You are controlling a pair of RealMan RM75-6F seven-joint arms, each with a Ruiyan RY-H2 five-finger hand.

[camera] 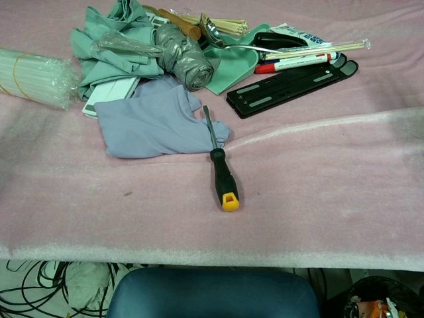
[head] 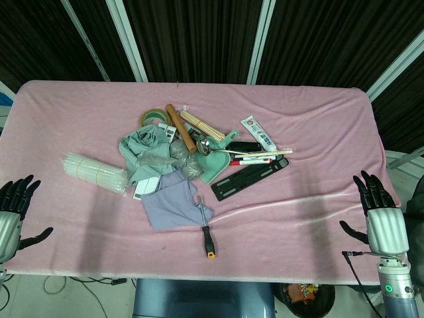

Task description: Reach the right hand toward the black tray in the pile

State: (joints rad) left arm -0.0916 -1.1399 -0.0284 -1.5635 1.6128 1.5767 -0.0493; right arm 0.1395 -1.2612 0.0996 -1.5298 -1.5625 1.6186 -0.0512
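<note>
Reach not yet begun, as far as the frames show. Right hand [head: 383, 215] sits at the surface's [head: 311, 132] 4 o'clock edge, fingers apart and pointing up, holding nothing, well apart from the pile. Left hand [head: 13, 212] at the 8 o'clock edge, fingers likewise spread, empty. Black tray [head: 250, 178] lies on the right flank of the pile, roughly 3 o'clock from pile centre, long axis running from 8 toward 2 o'clock. It looks flat, long and narrow, matte black, with pale grey strips along its top [camera: 291, 81]. Red marker [camera: 291, 65] and skewer lie just beyond its far edge. Remaining: the whole travel toward 10 o'clock.
</note>
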